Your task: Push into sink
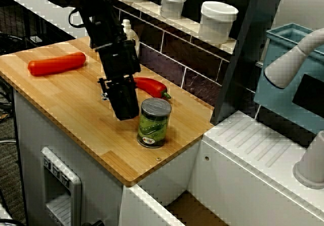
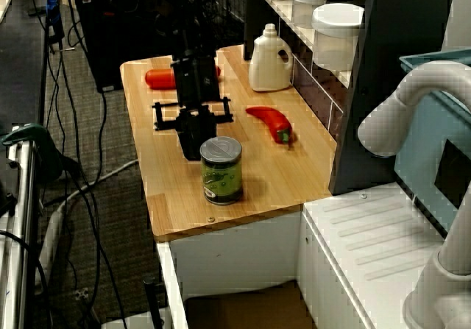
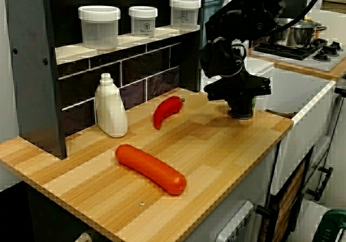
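Lining up behind the can (image 1: 154, 122) | my gripper (image 1: 125, 108) just short of its left side, jaws unclear | next: shove right, off the counter (image 1: 76, 117) into the sink (image 1: 190, 209)

Three raised views ring one wooden counter (image 1: 76, 104).

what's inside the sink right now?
Only a corner of the sink shows, below the counter edge: bare brownish floor, nothing on it. The rest is cut off by the frame. The can is on the counter by the gripper.
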